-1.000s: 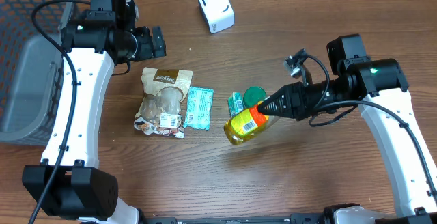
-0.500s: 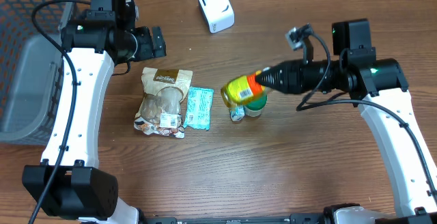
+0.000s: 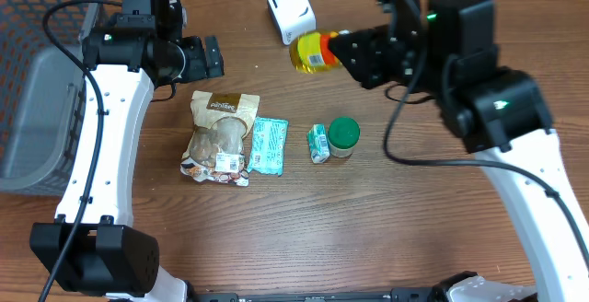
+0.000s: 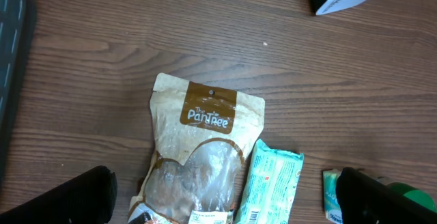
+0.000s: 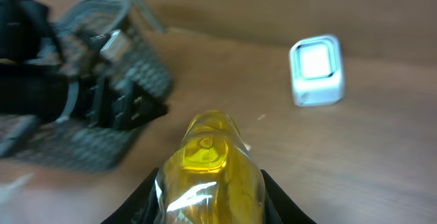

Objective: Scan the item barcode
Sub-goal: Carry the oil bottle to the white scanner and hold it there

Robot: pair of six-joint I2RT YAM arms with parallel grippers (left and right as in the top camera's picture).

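We see the right pincer [image 3: 348, 52] clenched on one yellow bottle [image 3: 311, 52], a finger on either side of its neck. It holds the bottle on its side above the surface [image 3: 276, 238], just beside the one white barcode scanner [image 3: 291, 10]. The bottle shows clear yellow liquid inside and carries a yellow and orange label.

The left pincer [image 3: 212, 56] is released, jaws wide with nothing between them, near the upper end of the brown pouch.

We count four things lying on the wood:
- one brown "The PanTree" pouch [image 4: 205, 156], with a clear window showing pale contents
- one flat teal packet [image 4: 273, 183], lying against the pouch's right edge
- one small green packet [image 3: 317, 143]
- one green-lidded jar [image 3: 343, 136], just beside that small packet

What the jar holds we cannot tell. One grey mesh basket [image 3: 37, 81] sits at the left edge of the overhead view, partly out of frame.
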